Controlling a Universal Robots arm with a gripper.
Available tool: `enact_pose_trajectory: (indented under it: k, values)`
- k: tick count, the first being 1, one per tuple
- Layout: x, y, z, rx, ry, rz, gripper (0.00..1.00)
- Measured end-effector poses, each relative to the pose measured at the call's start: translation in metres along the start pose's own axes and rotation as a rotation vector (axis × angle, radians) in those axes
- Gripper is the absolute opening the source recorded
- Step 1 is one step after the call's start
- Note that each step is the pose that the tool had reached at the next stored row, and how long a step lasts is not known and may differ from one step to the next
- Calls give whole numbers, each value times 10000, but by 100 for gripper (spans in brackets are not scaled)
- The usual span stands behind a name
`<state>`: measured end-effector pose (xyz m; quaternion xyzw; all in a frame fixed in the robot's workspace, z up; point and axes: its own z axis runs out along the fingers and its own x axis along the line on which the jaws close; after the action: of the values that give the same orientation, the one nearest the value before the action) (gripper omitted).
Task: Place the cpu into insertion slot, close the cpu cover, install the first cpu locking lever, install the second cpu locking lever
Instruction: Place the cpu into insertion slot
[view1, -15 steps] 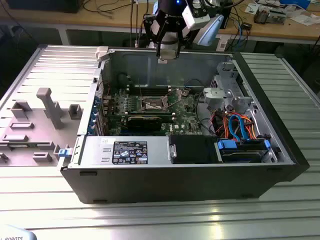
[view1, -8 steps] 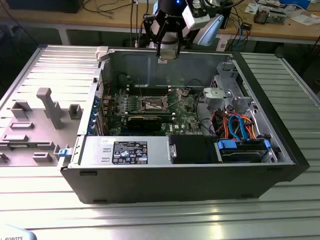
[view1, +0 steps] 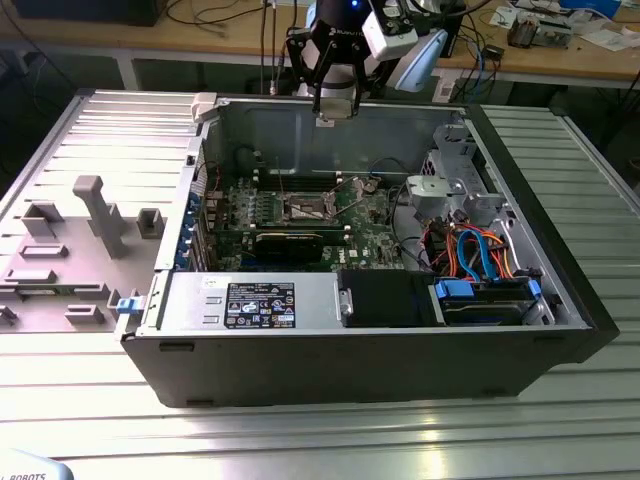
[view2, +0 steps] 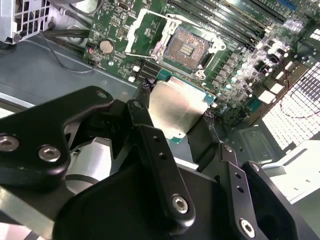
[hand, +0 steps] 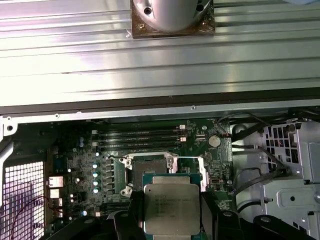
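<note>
My gripper (view1: 334, 112) hangs above the back wall of the open computer case, shut on the cpu (view2: 176, 107), a flat square chip with a silvery top and green edge. In the first wrist view the cpu (hand: 171, 207) sits between the two black fingers (hand: 134, 212), just short of the insertion slot (hand: 148, 170). The insertion slot (view2: 187, 46) lies bare on the green circuit board (view1: 375, 225), its dark centre showing. The cpu cover (view2: 134, 31), a thin silver frame, is swung open beside the slot. In the exterior view the slot (view1: 308, 208) is well below the gripper.
The case's metal walls (view1: 300, 125) surround the board. A black card (view1: 290, 240) and the power supply (view1: 250, 300) lie in front of the slot; a drive cage with blue and orange cables (view1: 480, 255) is at the exterior view's right. A grey fixture (view1: 95, 215) stands outside, left.
</note>
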<state>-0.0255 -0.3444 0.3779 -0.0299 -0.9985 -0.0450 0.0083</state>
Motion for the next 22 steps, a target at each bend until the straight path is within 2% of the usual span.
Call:
enact_pose_trajectory:
  k: [13,22]
  values:
    - [0,0,1,-2,-4,37,54]
    - [0,0,1,-12,-58,644,54]
